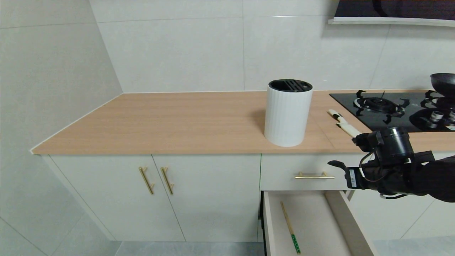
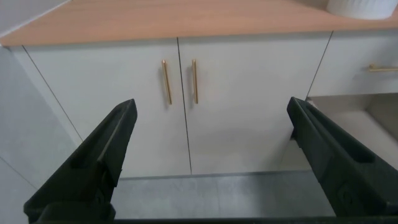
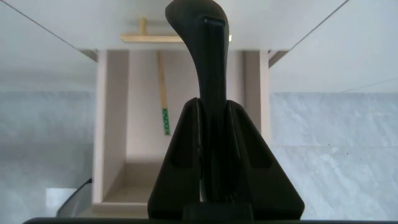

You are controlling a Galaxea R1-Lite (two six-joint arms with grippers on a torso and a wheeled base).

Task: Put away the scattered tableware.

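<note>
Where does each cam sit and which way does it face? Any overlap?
Head: high, facing forward and down at the countertop, white holder and open drawer; right arm shows.
Left wrist: low, facing the cabinet doors; its open fingers frame them.
Right wrist: above the drawer, looking down into it past its shut fingers.
Shared: head and right wrist both show the chopstick in the drawer.

Black arm (image 1: 432, 179), cylindrical wrist housing (image 1: 396, 142), white label (image 1: 351, 177), slim black utensil in right pincer (image 1: 337, 164)
</note>
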